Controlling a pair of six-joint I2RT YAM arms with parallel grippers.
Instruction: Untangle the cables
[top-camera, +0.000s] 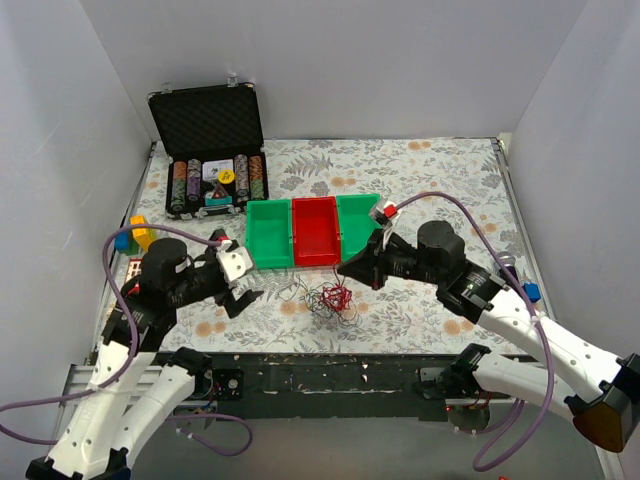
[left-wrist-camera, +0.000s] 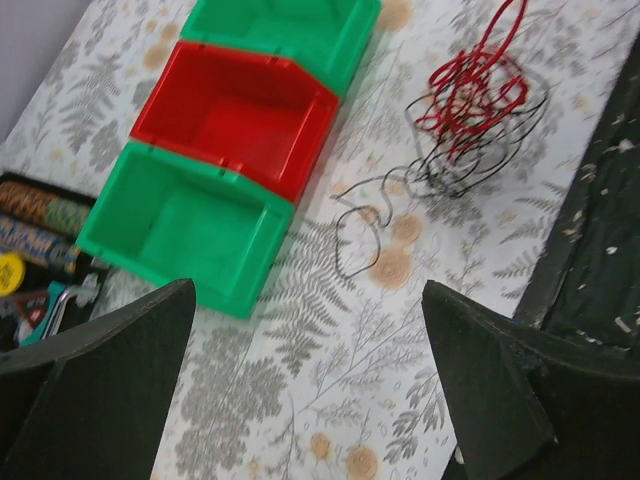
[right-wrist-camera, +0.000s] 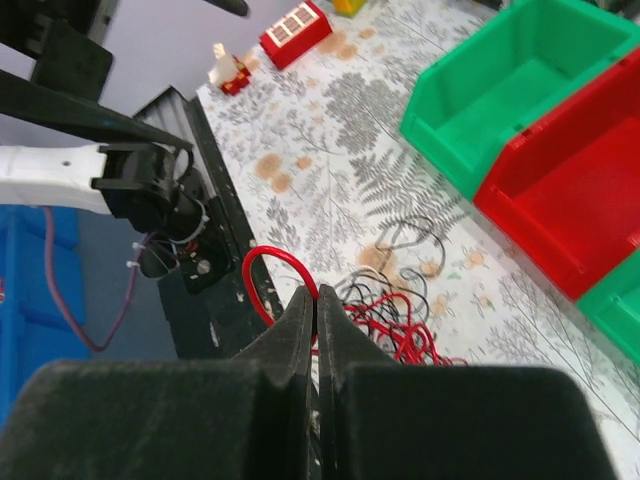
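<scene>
Our left end effector (left-wrist-camera: 308, 292) hangs spread and empty, with the cable tangle (left-wrist-camera: 465, 120) ahead of it on the counter (left-wrist-camera: 330, 400). Our right end effector (right-wrist-camera: 316, 295), pressed together, seems to pinch a red loop (right-wrist-camera: 262, 262). Next, we should probably draw the red free while the left grips the black strands (left-wrist-camera: 470, 178).

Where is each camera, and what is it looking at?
Top external: high behind, looking down at the table; left arm and right arm show.
Left wrist: rides the left arm, looking between the open left fingers at the cables and bins.
Right wrist: rides the right arm, looking over the shut right fingers, apparently pinching a red loop.
All share the cables and red bin.
</scene>
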